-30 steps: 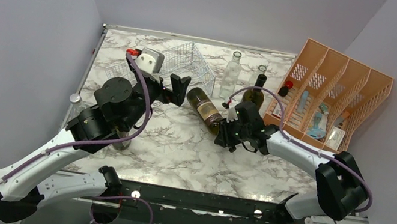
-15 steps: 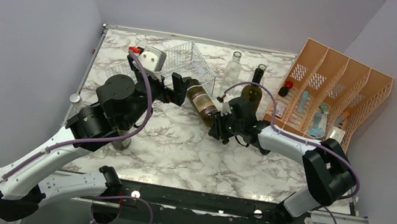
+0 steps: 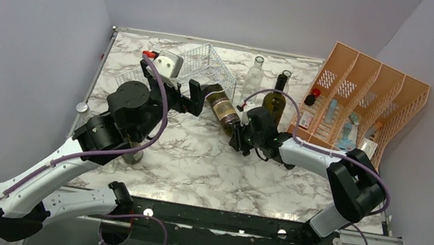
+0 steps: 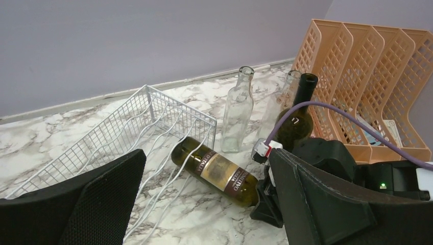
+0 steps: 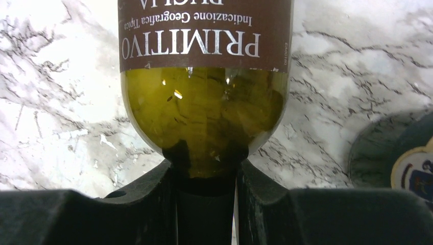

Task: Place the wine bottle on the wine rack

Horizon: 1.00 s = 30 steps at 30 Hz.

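At the wine rack's (image 3: 210,67) five o'clock corner, the wine bottle (image 3: 222,106) lies on the marble surface (image 3: 195,159), base at the wire; the right pincer (image 3: 238,133) clenches its neck, the left pincer (image 3: 201,90) hangs released beside its base

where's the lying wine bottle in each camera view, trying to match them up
Top external: the wine bottle lies mid-table, its base by the wire rack.
Left wrist: wine bottle at lower centre, slanting down to the right.
Right wrist: wine bottle at top centre, label upside down.
Shared landmark: the right tool closed on its neck, in all three views.
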Tool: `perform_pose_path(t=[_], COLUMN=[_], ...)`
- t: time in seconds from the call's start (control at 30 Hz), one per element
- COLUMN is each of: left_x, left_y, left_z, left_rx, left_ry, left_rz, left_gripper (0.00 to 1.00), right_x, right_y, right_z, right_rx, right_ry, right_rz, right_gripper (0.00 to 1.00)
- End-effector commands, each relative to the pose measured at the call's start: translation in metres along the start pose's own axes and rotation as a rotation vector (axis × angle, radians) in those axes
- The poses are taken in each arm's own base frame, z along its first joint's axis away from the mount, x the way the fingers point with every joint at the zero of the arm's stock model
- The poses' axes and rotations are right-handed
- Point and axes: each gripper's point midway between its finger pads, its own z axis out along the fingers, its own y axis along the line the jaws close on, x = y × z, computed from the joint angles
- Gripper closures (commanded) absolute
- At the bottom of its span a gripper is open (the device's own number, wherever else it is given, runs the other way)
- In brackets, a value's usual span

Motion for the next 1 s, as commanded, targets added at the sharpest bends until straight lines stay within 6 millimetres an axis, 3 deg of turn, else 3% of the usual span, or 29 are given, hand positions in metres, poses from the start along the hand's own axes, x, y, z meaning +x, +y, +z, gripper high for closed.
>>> perform_pose_path(t=[0.0,0.37,0.6,0.97], left_x=[-0.015,-0.014,-0.012,-0.015], left_y=[-0.005,-0.006,-0.006,-0.004], left_z=[-0.001,0.001,0.002,0.001], left_rx=[0.024,0.025,0.022,0.011], left_ry=[-0.022,-0.017,-0.009,-0.006], left_rz=[-0.013,0.004,0.007,0.01], left_gripper=[0.01,0.01,0.01,0.01], right_x=[-0.067,-0.052,-0.053,-0.053], right_y=[0.001,-0.009,-0.007,0.002], right_z=[-0.024,-0.037,-0.048,-0.035], right_rx=[0.033,0.135,0.191,0.258], right_ry=[-0.264,-0.257,-0.283,-0.232], right_rz=[0.004,-0.063,-0.114,-0.209], right_gripper=[0.99,0.98,0.98,0.98])
